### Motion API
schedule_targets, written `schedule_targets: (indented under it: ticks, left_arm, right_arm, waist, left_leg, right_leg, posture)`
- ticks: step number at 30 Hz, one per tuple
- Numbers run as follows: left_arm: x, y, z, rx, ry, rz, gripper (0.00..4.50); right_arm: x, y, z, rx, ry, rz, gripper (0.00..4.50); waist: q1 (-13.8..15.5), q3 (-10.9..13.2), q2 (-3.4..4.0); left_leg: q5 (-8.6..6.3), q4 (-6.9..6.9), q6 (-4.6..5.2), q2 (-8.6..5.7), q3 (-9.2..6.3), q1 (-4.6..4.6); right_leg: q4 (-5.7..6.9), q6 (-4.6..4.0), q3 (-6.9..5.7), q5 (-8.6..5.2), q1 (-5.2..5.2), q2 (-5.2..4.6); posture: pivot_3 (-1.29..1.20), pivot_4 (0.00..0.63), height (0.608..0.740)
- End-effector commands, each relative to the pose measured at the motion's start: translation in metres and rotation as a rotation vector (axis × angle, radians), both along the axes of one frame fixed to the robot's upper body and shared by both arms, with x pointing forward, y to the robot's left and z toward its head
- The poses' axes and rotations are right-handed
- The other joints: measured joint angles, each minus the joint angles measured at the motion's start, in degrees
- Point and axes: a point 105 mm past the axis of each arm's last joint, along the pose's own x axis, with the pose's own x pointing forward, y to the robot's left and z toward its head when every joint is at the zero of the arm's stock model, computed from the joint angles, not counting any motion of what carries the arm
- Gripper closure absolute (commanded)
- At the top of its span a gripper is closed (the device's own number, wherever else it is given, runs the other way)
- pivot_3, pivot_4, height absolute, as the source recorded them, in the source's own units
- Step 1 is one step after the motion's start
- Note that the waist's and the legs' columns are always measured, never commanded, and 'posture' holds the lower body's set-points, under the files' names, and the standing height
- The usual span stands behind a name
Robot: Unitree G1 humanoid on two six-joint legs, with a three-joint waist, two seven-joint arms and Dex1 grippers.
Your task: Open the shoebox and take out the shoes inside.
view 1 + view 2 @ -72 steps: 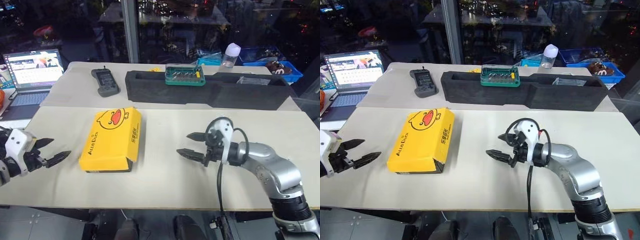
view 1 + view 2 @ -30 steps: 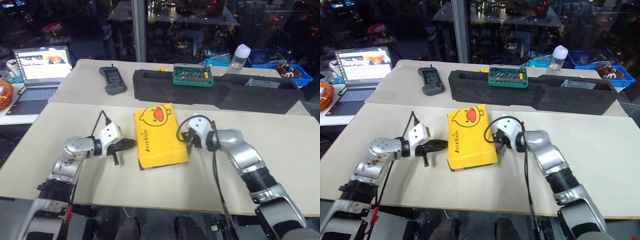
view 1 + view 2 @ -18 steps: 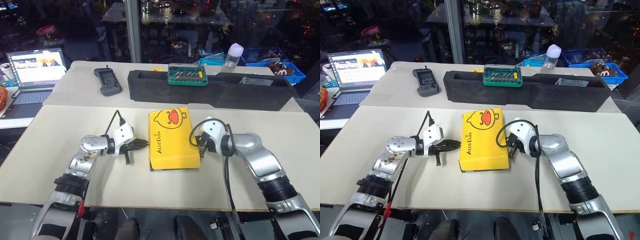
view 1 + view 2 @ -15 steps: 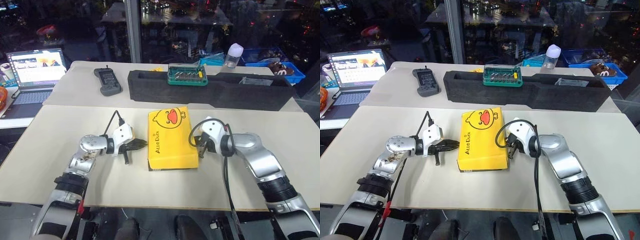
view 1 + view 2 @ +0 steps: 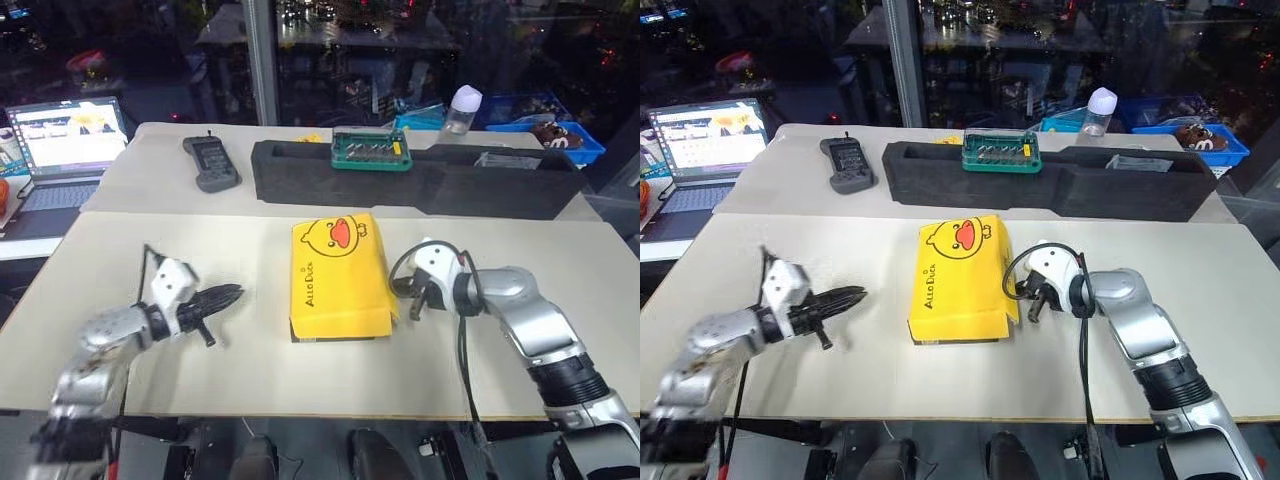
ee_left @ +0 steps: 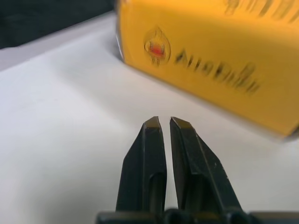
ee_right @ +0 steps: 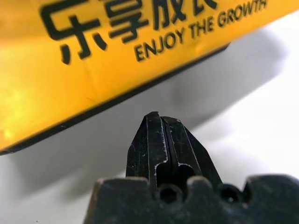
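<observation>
Dark window glass with city lights backs a pale tabletop (image 5: 150,240), and a second tabletop behind it carries a laptop (image 5: 62,140), a grey handheld device (image 5: 210,162), a long black foam tray (image 5: 420,180) with a green bit case (image 5: 371,150) resting on it, a clear bottle (image 5: 460,108) and blue bins (image 5: 560,135).

On the near tabletop the shoebox (image 5: 337,275) lies flat with its yellow duck lid facing up and fully on. The shoes cannot be seen.

On the box's left side, well apart from it, the left end effector (image 5: 228,296) hangs just above the tabletop, pointing toward the box; its two black fingers (image 6: 152,154) are clenched with only a thin slit between the tips, holding nothing.

The right end effector (image 5: 1033,306) sits just beside the box's right long side, near its front corner, angled downward toward the tabletop. Its fingers (image 7: 161,142) are pressed together, empty, with their tips close to the lid's lower edge; contact cannot be told.
</observation>
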Motion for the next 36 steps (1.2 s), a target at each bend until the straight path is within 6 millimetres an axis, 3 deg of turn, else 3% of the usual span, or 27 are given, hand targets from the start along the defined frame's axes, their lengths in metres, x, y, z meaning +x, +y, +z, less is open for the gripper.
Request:
schedule_targets:
  ticks: [1,4,9,12,16,19,21,23,25,29,31,33,36]
  left_arm:
    - [-0.044,-0.023,0.007,-0.054,0.029,-0.058,4.13]
    - [-0.070,-0.030,0.001,-0.038,0.086,-0.093,4.13]
    - [-0.087,-0.028,-0.005,0.009,0.131,-0.097,4.13]
    - [-0.093,-0.032,-0.007,0.013,0.143,-0.106,4.13]
    - [-0.093,-0.034,-0.006,0.014,0.140,-0.107,4.13]
    - [-0.091,-0.035,-0.005,0.013,0.138,-0.108,4.13]
    - [-0.092,-0.037,-0.003,0.015,0.134,-0.117,4.13]
    - [-0.092,-0.037,-0.001,0.016,0.130,-0.121,4.13]
    - [-0.091,-0.038,0.001,0.015,0.127,-0.124,4.13]
    - [-0.091,-0.041,0.002,0.019,0.121,-0.132,4.13]
    - [-0.091,-0.043,0.004,0.016,0.117,-0.136,4.13]
    - [-0.092,-0.045,0.005,0.015,0.116,-0.142,4.13]
    - [-0.091,-0.046,0.007,0.013,0.118,-0.145,4.13]
  right_arm:
    - [0.004,0.005,0.014,0.036,-0.031,0.054,4.50]
    - [0.007,0.009,0.019,0.039,-0.036,0.080,4.50]
    - [0.006,0.022,0.035,0.034,-0.063,0.162,4.50]
    - [-0.004,0.032,0.041,-0.040,-0.100,0.267,4.50]
    - [-0.026,0.054,0.069,-0.064,-0.154,0.421,4.50]
    - [-0.037,0.085,0.124,-0.013,-0.322,0.514,4.50]
    - [-0.038,0.100,0.173,0.159,-0.403,0.498,4.50]
    - [-0.035,0.103,0.220,0.350,-0.465,0.437,4.50]
    - [-0.035,0.100,0.244,0.478,-0.471,0.404,4.50]
    - [-0.024,0.096,0.221,0.393,-0.444,0.356,4.50]
    - [-0.020,0.094,0.191,0.278,-0.411,0.358,4.50]
    - [-0.024,0.092,0.168,0.184,-0.378,0.410,4.50]
    - [-0.028,0.088,0.154,0.074,-0.379,0.473,4.50]
  waist:
    - [-0.20,0.00,-0.01]
    - [-0.56,0.00,-0.01]
    - [-0.50,0.02,0.03]
    - [-0.51,0.02,0.04]
    - [-0.50,0.05,0.09]
    - [-1.06,0.16,0.26]
    - [-1.22,0.16,0.26]
    - [-1.25,0.17,0.28]
    - [-0.66,0.16,0.26]
    - [0.37,0.00,0.00]
    - [0.44,0.00,0.00]
    - [0.41,0.06,0.10]
    - [0.08,0.23,0.38]
  left_leg:
    - [0.00,0.02,0.00,0.00,0.05,0.07]
    - [0.00,0.00,0.00,0.02,0.12,0.14]
    - [0.01,-0.01,0.01,0.03,0.09,0.26]
    - [0.00,-0.01,0.01,0.03,0.12,0.21]
    - [0.00,-0.04,0.01,0.03,0.11,0.05]
    - [0.00,-0.04,0.01,0.04,0.15,0.06]
    - [0.00,-0.04,0.01,0.06,0.13,0.18]
    - [0.00,-0.05,0.01,0.09,0.10,0.23]
    - [0.00,-0.05,0.01,0.08,0.06,0.16]
    - [-0.01,-0.05,0.00,0.06,0.04,0.01]
    - [-0.01,-0.05,0.00,0.04,0.12,-0.04]
    - [-0.01,-0.05,0.00,0.04,0.11,-0.03]
    - [0.00,-0.06,0.00,0.05,0.13,-0.04]
  right_leg:
    - [-0.04,0.02,0.06,0.03,0.05,-0.01]
    - [-0.06,-0.03,0.13,0.05,0.07,0.01]
    - [0.05,-0.46,0.11,-0.14,0.03,0.08]
    - [-0.05,-0.46,0.12,-0.15,0.02,0.07]
    - [-0.05,-0.16,0.12,-0.02,-0.11,0.07]
    - [-0.02,-0.17,0.14,0.07,-0.19,0.07]
    - [0.02,-0.24,0.12,0.07,-0.15,0.09]
    - [0.05,-0.34,0.08,0.01,-0.10,0.11]
    - [0.06,-0.30,0.05,0.02,-0.12,0.11]
    - [-0.14,-0.27,-0.02,-0.02,-0.08,0.03]
    - [-0.18,-0.28,0.02,-0.03,-0.11,-0.01]
    - [-0.16,-0.28,0.02,-0.03,-0.11,0.00]
    - [-0.06,-0.24,0.04,0.00,-0.20,0.02]
  posture:
    - [0.00,0.150,0.715]
    - [0.00,0.150,0.715]
    - [0.00,0.150,0.715]
    - [0.00,0.150,0.715]
    - [0.00,0.150,0.715]
    - [0.00,0.150,0.715]
    - [0.00,0.150,0.715]
    - [0.00,0.150,0.715]
    - [0.00,0.150,0.715]
    - [0.00,0.150,0.715]
    - [0.00,0.150,0.715]
    - [0.00,0.150,0.715]
    - [0.00,0.150,0.715]
